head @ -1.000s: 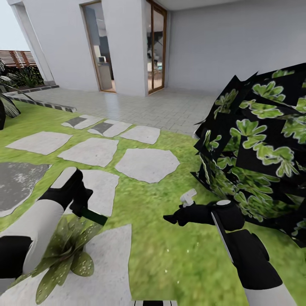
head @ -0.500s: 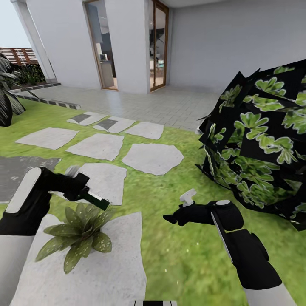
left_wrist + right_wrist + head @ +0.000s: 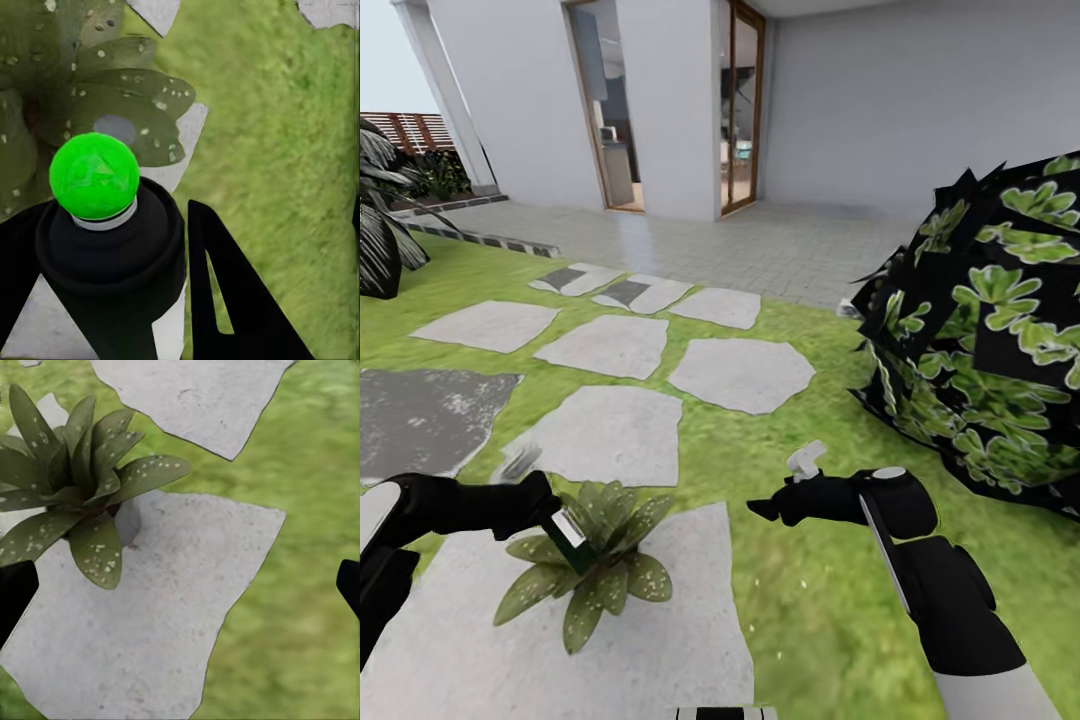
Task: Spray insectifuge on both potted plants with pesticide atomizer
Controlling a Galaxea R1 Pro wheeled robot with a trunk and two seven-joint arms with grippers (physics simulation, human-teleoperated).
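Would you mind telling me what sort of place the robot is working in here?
It looks like a house's garden: a lawn crossed by flat grey stepping stones, a round dark bush, and a white house with glass doors behind a paved terrace.

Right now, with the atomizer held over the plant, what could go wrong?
1. The atomizer in the left gripper is held above the plant leaves; going lower could press or tip the plant.
2. Its nozzle seems aimed at one side, so the far leaves may stay unsprayed.
3. The right gripper hangs open near the big bush; swinging right could brush it.
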